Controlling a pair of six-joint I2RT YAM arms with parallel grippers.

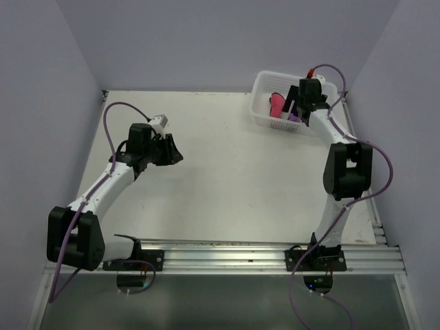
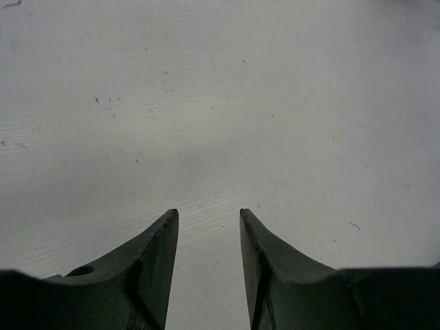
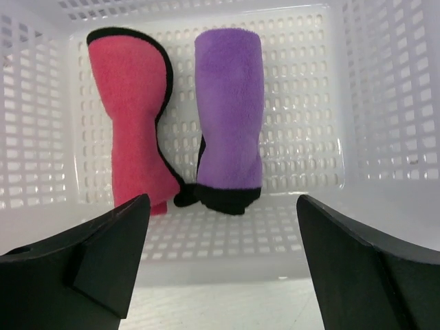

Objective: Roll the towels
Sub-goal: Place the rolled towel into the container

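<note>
Towels lie rolled inside the white perforated basket [image 1: 265, 86], which sits at the far right corner of the table [image 1: 227, 179] in the top external view. There the pink-red towel [image 1: 276, 105] shows as a short roll in the basket's left part, and a sliver of the purple towel [image 1: 293, 118] peeks out just right of it, mostly hidden by the right gripper [image 1: 294, 108]. That gripper hangs over the basket's right half. The left gripper [image 1: 176, 155] hovers above the bare table, well apart from the basket, to its left and nearer the arm bases.

From the left wrist, the left gripper [image 2: 207, 220] points at plain white tabletop [image 2: 220, 103]; its two dark fingers stand parted with a narrow gap, and nothing lies between them.

From the right wrist, the right gripper [image 3: 220, 206] is spread wide, its fingers at either lower corner and holding nothing. Beyond them, inside the basket [image 3: 385, 103], the pink-red towel [image 3: 134, 124] and the purple towel [image 3: 230, 117] lie side by side as thick rolls on the basket floor, each with a black edge. The pink-red one is left of the purple one; their near ends almost meet at the black trim.
</note>
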